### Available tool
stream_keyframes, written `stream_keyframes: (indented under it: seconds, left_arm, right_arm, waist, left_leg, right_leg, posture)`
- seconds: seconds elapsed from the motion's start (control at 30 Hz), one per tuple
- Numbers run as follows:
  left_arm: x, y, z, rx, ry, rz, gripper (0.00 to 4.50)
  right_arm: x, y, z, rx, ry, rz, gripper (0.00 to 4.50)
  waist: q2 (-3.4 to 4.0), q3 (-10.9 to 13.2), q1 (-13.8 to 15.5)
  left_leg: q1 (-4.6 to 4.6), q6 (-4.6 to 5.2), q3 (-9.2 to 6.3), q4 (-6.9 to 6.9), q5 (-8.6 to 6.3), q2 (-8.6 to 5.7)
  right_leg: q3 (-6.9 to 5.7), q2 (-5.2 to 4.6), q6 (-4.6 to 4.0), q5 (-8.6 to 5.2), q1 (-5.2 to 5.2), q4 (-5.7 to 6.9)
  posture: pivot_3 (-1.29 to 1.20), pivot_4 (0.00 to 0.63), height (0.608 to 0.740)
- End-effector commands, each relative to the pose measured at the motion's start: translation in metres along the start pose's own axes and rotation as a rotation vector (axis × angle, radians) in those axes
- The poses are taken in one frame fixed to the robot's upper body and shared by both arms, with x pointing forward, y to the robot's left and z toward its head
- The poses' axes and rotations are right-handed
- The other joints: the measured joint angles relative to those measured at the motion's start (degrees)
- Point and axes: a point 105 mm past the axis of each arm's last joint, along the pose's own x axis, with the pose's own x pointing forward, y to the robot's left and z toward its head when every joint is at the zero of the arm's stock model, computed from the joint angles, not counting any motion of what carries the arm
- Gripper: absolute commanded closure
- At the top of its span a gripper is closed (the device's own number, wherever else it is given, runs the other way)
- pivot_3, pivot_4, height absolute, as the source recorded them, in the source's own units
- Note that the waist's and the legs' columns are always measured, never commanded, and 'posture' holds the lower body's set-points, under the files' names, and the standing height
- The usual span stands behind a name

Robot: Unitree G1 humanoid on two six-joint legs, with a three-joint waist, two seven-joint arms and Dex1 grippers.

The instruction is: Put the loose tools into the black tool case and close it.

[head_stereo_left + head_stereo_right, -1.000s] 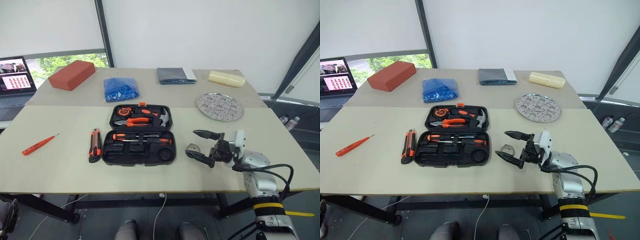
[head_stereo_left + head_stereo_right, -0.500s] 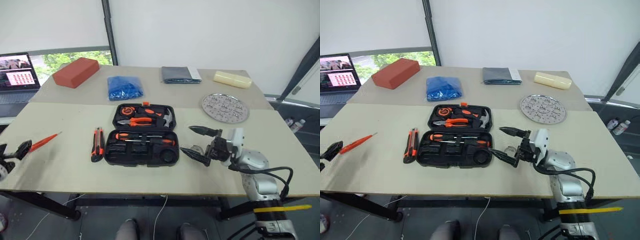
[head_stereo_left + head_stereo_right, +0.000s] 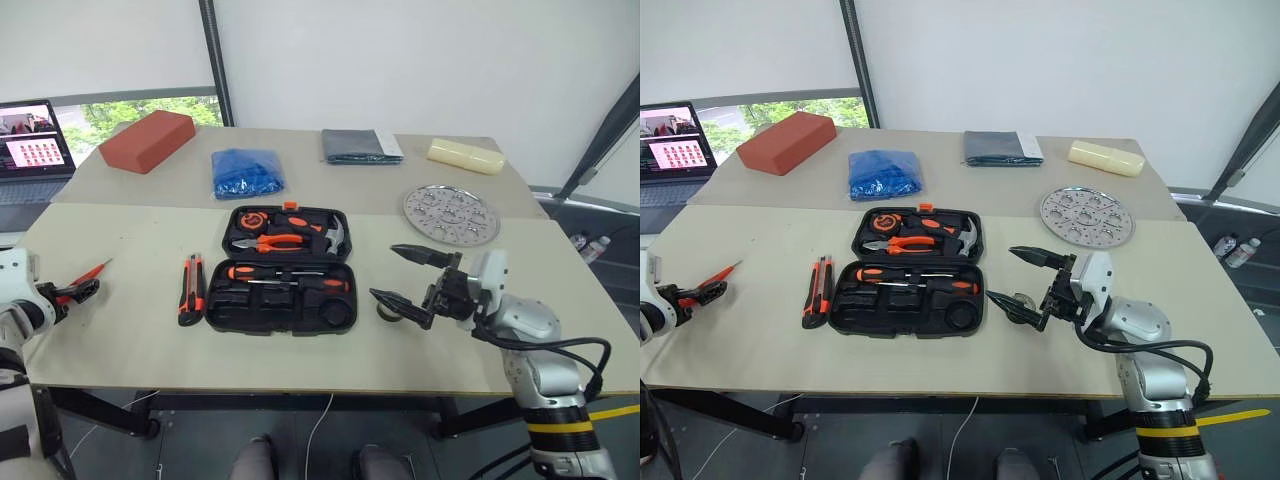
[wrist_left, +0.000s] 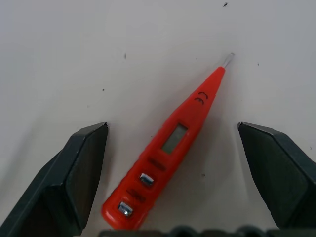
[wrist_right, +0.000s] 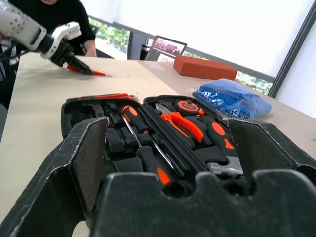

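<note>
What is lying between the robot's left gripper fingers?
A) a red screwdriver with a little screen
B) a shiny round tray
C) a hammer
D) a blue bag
A: the left wrist view shows the red screwdriver lying on the table between the open fingers of the left gripper, not yet gripped.

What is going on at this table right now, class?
A two-armed robot is tidying tools into an open black tool case. Its left tool, jaws wide, straddles a red tester screwdriver lying on the table near its left edge, not yet gripped. Its right tool hovers open to the right of the case, above a small tape roll. A utility knife lies beside the case.
</note>
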Motion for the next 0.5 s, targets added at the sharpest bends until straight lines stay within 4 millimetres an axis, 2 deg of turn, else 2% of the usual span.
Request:
stream_keyframes:
  seconds: [0.03,0.23,0.33,0.43,0.5]
  left_arm:
    - [-0.001,-0.004,-0.009,0.016,0.043,-0.058,0.83]
    - [-0.003,-0.006,-0.012,0.02,0.021,-0.104,2.85]
    - [-0.009,-0.011,0.002,0.045,-0.116,-0.187,3.95]
    - [-0.02,-0.019,0.01,0.102,-0.195,-0.315,4.02]
    - [-0.028,-0.032,0.022,0.171,-0.258,-0.437,4.02]
  right_arm:
    - [-0.005,-0.001,0.016,-0.027,-0.038,-0.016,0.0]
    - [-0.007,0.003,0.014,-0.009,-0.022,0.011,0.0]
    - [-0.007,0.002,0.013,0.002,-0.015,0.03,0.0]
    - [-0.007,0.002,0.013,0.006,-0.013,0.045,0.0]
    - [-0.007,0.0,0.014,-0.001,-0.014,0.052,0.0]
  waist:
    - [0.0,0.0,0.1]
    - [0.0,0.0,0.5]
    - [0.0,0.0,0.6]
    - [-0.01,0.0,0.6]
    - [-0.08,0.0,0.6]
  left_leg:
    - [0.01,-0.02,0.0,0.0,0.01,0.0]
    - [0.02,-0.08,0.0,0.08,0.04,0.0]
    - [0.02,-0.08,0.0,0.1,0.04,0.0]
    - [0.01,-0.08,0.0,0.1,0.05,0.01]
    - [-0.01,-0.07,0.0,0.1,0.05,0.02]
  right_leg:
    - [0.0,0.0,0.04,-0.02,0.01,0.0]
    - [0.0,-0.03,0.15,-0.04,0.05,0.04]
    - [0.0,-0.04,0.13,-0.03,0.05,0.04]
    - [0.0,-0.03,-0.05,0.07,0.04,0.03]
    - [-0.01,-0.02,-0.05,0.07,0.03,0.04]
  posture:
    - [0.0,0.15,0.74]
    - [0.0,0.15,0.74]
    - [0.0,0.15,0.74]
    - [0.0,0.15,0.74]
    - [0.0,0.15,0.74]
